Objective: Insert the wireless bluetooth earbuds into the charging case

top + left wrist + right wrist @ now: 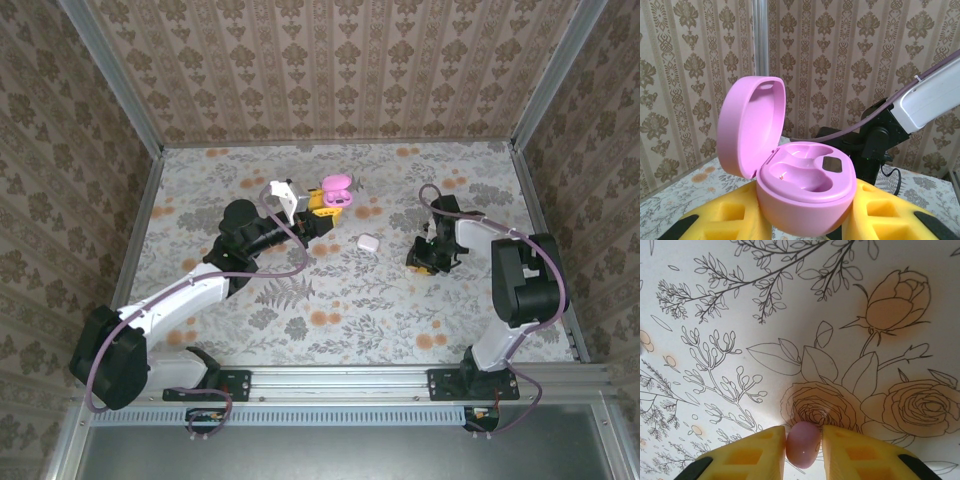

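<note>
Floral tablecloth (350, 300), damask wallpaper walls (330, 60); my left gripper (805, 217) clamps the open charging case (807, 192), right gripper (804, 452) straddles an earbud (802, 442).

Floral tabletop (340, 300) between the arms is mostly free, just one small pale rounded plastic case (368, 241) lying in the lane. The glossy pink oval plastic case (805, 200) has its lid tipped up on one side, wells clear from above. Yellow foam fingers (730, 217) block both flanks.
</note>
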